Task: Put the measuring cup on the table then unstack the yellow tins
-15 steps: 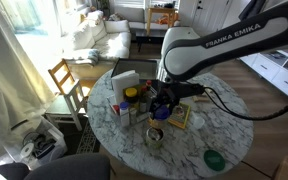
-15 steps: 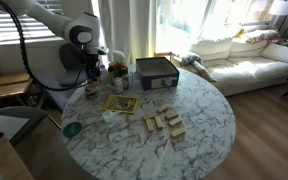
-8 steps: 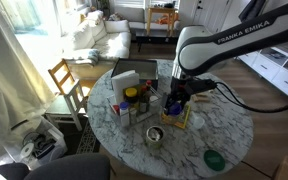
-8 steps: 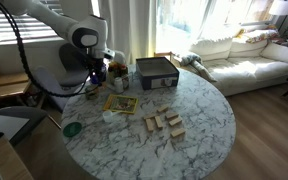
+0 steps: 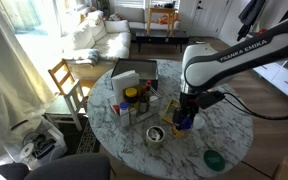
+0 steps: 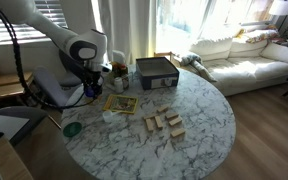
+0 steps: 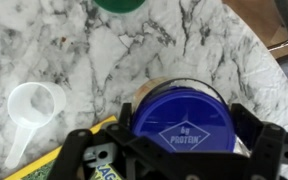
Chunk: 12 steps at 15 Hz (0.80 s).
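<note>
- The arm has swung away from the crowd of jars and come down, and the blue-lidded jar (image 7: 181,118) has ridden along with it. It now hangs low over the table (image 5: 129,150), beside a flat yellow-green packet (image 6: 121,103).
- The claw (image 7: 179,142) stands wide, its jaws on either side of the jar and the jar filling the gap. Since the jar travelled with it, that reads as a grip, not an idle open claw.
- So the first step looks done, but the jar still has to touch down and be let go on bare marble.
- The wooden blocks (image 5: 156,134) wait on the table away from the claw (image 5: 184,115).
- Only the wrist view shows the jar's blue printed face and a pale rim just behind it.
- It also shows a white scoop (image 7: 34,105) off to one side.
- The green disc (image 5: 214,158) lies well apart near the table's edge.
</note>
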Each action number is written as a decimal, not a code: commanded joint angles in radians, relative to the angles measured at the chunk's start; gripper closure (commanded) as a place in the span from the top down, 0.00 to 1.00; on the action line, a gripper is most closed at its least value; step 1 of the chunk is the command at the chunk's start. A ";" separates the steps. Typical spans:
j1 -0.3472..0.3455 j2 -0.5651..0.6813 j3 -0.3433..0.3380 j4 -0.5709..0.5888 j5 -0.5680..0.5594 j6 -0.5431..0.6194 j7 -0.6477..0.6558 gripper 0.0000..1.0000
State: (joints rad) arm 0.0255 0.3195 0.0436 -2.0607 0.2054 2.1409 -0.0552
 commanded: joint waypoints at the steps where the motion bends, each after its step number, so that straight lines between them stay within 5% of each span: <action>1: 0.000 -0.002 0.007 -0.054 -0.015 0.049 -0.022 0.71; 12: 0.024 0.051 0.013 -0.081 -0.040 0.166 0.011 0.71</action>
State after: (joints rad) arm 0.0442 0.3653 0.0568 -2.1239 0.1984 2.2663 -0.0625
